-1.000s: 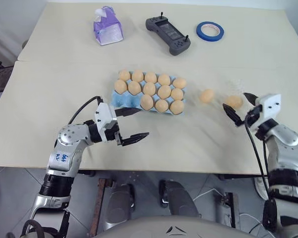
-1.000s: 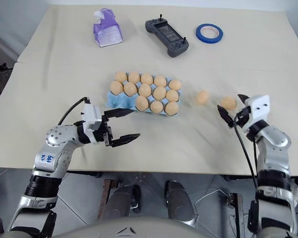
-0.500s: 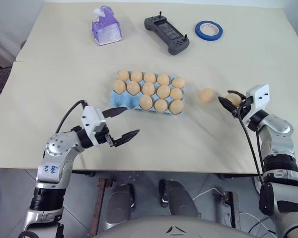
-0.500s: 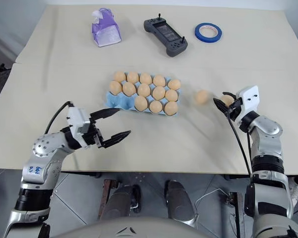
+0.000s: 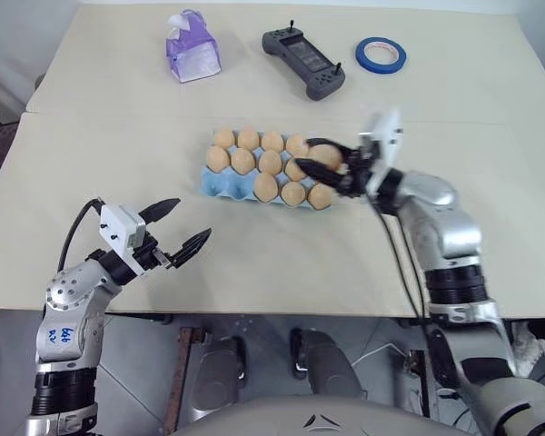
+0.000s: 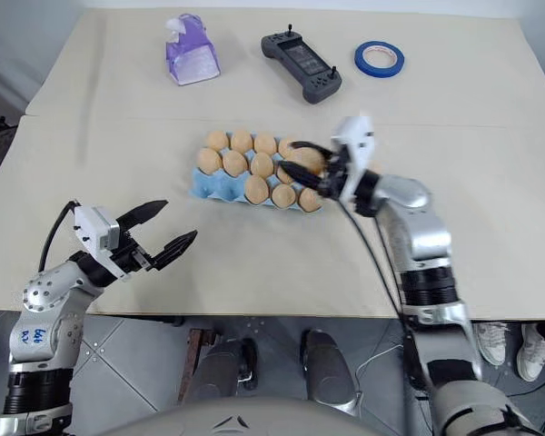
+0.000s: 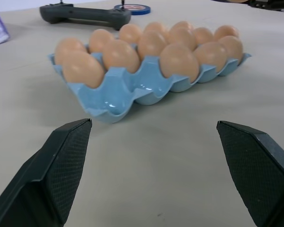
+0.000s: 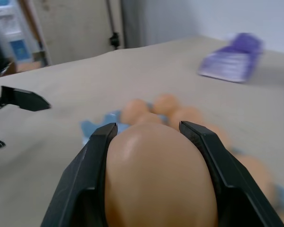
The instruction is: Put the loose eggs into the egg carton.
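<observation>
The light blue egg carton point(image 5: 220, 184) lies mid-table with several tan eggs in its cups; the cup at its near left corner point(image 7: 114, 101) is bare. My right gripper point(image 5: 320, 163) hovers over the carton's right end, shut on one loose egg point(image 8: 158, 179), which sits between both fingers point(image 8: 92, 156). That egg point(image 6: 311, 161) hangs just above the eggs in the carton. My left gripper point(image 5: 193, 218) stands open and holds nothing. It is near the table's front edge, to the left of the carton and apart from it, pointing toward the carton point(image 7: 146, 85).
A purple tissue pack point(image 5: 193, 47), a black handheld controller point(image 5: 307, 62) and a blue tape roll point(image 5: 381, 55) lie along the far side of the table. My right forearm point(image 5: 431, 213) crosses the table to the right of the carton.
My right gripper shut on an egg at the right, then swung left and up to above the carton's right end. My left arm drew back to the left, away from the carton.
</observation>
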`<state>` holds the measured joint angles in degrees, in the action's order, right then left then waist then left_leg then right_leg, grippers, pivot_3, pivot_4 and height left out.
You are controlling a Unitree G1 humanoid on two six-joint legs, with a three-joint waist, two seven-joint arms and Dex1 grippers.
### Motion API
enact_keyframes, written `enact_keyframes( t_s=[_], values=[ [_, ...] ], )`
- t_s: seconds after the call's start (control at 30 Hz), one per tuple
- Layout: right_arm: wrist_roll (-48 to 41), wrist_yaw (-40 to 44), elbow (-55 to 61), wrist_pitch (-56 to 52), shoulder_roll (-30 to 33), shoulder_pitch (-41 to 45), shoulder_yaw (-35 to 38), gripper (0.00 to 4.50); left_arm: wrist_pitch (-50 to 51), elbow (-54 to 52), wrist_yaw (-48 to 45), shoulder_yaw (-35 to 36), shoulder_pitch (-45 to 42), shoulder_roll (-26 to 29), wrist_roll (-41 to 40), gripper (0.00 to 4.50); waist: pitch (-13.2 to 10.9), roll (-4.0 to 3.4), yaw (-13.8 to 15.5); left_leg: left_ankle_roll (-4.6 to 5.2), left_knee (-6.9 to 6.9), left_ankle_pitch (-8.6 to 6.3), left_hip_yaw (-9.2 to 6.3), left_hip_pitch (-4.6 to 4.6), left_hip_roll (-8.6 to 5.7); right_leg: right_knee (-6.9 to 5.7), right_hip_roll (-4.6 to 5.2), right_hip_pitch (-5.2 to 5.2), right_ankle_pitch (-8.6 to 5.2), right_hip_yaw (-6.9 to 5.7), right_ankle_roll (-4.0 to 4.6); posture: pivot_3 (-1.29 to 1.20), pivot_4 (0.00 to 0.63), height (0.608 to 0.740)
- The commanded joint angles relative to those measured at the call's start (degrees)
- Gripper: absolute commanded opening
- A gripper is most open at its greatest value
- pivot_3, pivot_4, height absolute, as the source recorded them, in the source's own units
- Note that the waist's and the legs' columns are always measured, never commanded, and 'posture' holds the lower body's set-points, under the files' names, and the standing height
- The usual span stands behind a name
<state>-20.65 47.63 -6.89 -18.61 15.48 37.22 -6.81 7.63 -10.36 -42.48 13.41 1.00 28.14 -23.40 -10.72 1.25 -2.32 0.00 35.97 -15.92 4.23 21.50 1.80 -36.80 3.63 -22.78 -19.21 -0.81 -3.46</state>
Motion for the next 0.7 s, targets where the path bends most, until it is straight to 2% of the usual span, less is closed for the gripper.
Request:
enact_keyframes(
  t_s=[0.03,0.17,0.37,0.4,0.6,0.7],
  values=[
    [3.83,-2.67,-2.16,0.81,-5.07,2.39,-5.00,1.89,-1.12,-2.38,0.95,0.89,1.58,-0.22,-0.26,4.50,0.00,0.00,-0.15,-0.01,0.00,-0.04,-0.01,0.02,0.00,0.03,0.01,-0.01,0.00,-0.02,0.00,0.00,0.150,0.740],
    [8.15,-2.76,-8.54,6.06,-8.98,3.55,-8.50,1.89,-1.16,-3.71,1.97,0.76,2.90,-0.72,-0.41,4.50,0.00,0.00,-0.11,-0.03,-0.01,-0.14,-0.13,0.10,-0.01,0.10,0.03,-0.02,0.00,-0.18,0.00,0.00,0.150,0.740],
    [10.55,-4.45,-14.95,7.67,-14.50,7.16,-9.29,1.89,-0.88,-5.72,3.19,0.07,4.46,-1.25,-0.49,4.50,0.00,0.00,-0.99,-0.01,-0.01,-0.18,-0.19,0.21,-0.01,0.27,0.04,-0.02,0.00,-0.28,0.00,0.00,0.150,0.740],
    [10.89,-4.49,-15.63,7.64,-14.88,7.48,-9.27,2.49,-0.78,-5.98,3.36,-0.03,4.58,-1.33,-0.52,4.50,0.00,0.00,-1.16,-0.02,-0.01,-0.17,-0.19,0.21,0.00,0.26,0.04,-0.02,0.00,-0.29,0.00,0.00,0.150,0.740],
    [11.38,-3.71,-15.43,7.80,-15.33,7.82,-8.58,4.47,0.01,-7.49,3.90,-0.34,4.96,-1.41,-0.91,4.50,0.00,0.00,-1.12,-0.06,-0.03,-0.16,-0.29,0.21,0.00,0.23,0.03,-0.02,0.00,-0.38,0.01,0.00,0.150,0.740],
    [10.43,-3.19,-11.18,6.58,-14.37,6.75,-7.99,4.47,0.32,-7.55,3.26,-1.06,4.42,-1.16,-1.03,4.50,0.00,-0.01,-1.12,-0.06,-0.03,-0.16,-0.29,0.21,0.00,0.23,0.04,-0.02,0.00,-0.38,0.01,0.00,0.150,0.740]
  ],
)
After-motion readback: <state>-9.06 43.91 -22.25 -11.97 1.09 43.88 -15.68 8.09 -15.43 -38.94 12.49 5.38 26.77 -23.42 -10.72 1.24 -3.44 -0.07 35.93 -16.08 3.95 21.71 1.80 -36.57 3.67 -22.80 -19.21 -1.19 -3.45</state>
